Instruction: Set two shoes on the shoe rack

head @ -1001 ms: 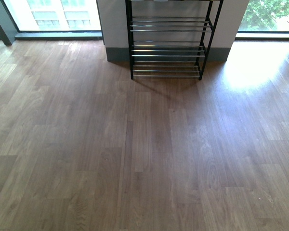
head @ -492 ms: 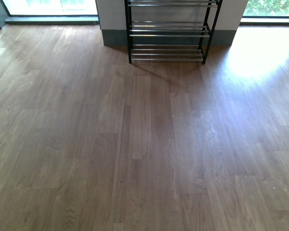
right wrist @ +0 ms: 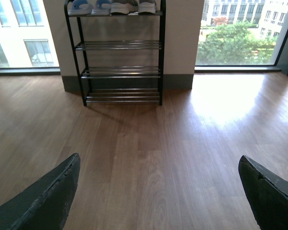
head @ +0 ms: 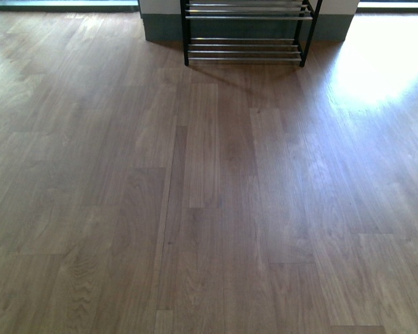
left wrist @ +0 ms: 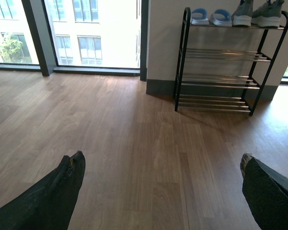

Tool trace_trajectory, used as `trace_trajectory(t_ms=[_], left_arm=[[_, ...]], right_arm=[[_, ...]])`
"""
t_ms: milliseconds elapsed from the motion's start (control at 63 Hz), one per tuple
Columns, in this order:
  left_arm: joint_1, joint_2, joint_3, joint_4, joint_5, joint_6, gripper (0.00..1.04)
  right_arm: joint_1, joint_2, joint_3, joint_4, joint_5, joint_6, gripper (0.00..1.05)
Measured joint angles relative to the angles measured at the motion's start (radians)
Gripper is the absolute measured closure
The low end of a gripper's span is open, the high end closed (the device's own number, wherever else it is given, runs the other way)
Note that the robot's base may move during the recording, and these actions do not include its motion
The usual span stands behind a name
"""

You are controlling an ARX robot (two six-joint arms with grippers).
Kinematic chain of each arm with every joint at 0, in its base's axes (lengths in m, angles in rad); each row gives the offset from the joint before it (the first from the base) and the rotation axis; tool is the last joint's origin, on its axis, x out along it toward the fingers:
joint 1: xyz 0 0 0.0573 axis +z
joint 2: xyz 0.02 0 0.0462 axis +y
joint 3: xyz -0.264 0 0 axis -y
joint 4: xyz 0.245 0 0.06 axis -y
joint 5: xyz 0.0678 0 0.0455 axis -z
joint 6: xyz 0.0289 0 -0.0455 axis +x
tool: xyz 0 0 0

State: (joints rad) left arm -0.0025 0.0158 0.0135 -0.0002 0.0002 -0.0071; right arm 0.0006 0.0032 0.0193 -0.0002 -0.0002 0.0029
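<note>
1. The shoes are already up on the top tier of the shoe rack (left wrist: 221,62): 2 pale blue slides (left wrist: 211,17) sit side by side toward one end, and 2 grey sneakers (left wrist: 259,13) sit next to them toward the other. All 4 look level and none hangs over the front rods.
2. The rack stands against a pale wall with a dark skirting (right wrist: 177,81), between 2 big windows. Its 3 lower tiers of chrome rods are bare. In the front view only its lowest tiers (head: 244,49) show, at the top edge.
3. The wooden floor (head: 209,195) between robot and rack shows no shoe in any view.
4. The left gripper (left wrist: 161,182) has its fingers spread wide and holds nothing; the right gripper (right wrist: 158,184) is likewise released and empty. Both hang well apart from the rack.
5. Judging from this, the placing looks complete, so the step in hand is probably a check or a retreat.
6. To do it well, keep both arms low and clear of the rack's rounded side bars, since a knock could shake shoes off the smooth rods.
7. Confirm from a wrist view that every sole rests across at least 2 rods.
</note>
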Motion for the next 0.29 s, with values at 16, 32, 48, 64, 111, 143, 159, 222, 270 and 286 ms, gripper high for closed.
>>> trace_trajectory(t_ms=[16, 32, 48, 64, 111, 143, 159, 222, 270, 286], left_arm=[[0.000, 0.000, 0.000, 0.000, 0.000, 0.000, 0.09], [0.000, 0.000, 0.000, 0.000, 0.000, 0.000, 0.09], [0.000, 0.000, 0.000, 0.000, 0.000, 0.000, 0.09], [0.000, 0.000, 0.000, 0.000, 0.000, 0.000, 0.09], [0.000, 0.000, 0.000, 0.000, 0.000, 0.000, 0.09], [0.000, 0.000, 0.000, 0.000, 0.000, 0.000, 0.09], [0.000, 0.000, 0.000, 0.000, 0.000, 0.000, 0.09], [0.000, 0.000, 0.000, 0.000, 0.000, 0.000, 0.09], [0.000, 0.000, 0.000, 0.000, 0.000, 0.000, 0.09], [0.000, 0.000, 0.000, 0.000, 0.000, 0.000, 0.09]], right_arm=[[0.000, 0.000, 0.000, 0.000, 0.000, 0.000, 0.09], [0.000, 0.000, 0.000, 0.000, 0.000, 0.000, 0.09], [0.000, 0.000, 0.000, 0.000, 0.001, 0.000, 0.09], [0.000, 0.000, 0.000, 0.000, 0.001, 0.000, 0.09], [0.000, 0.000, 0.000, 0.000, 0.000, 0.000, 0.09], [0.000, 0.000, 0.000, 0.000, 0.000, 0.000, 0.09], [0.000, 0.000, 0.000, 0.000, 0.000, 0.000, 0.09], [0.000, 0.000, 0.000, 0.000, 0.000, 0.000, 0.09], [0.000, 0.000, 0.000, 0.000, 0.000, 0.000, 0.09], [0.000, 0.000, 0.000, 0.000, 0.000, 0.000, 0.09]])
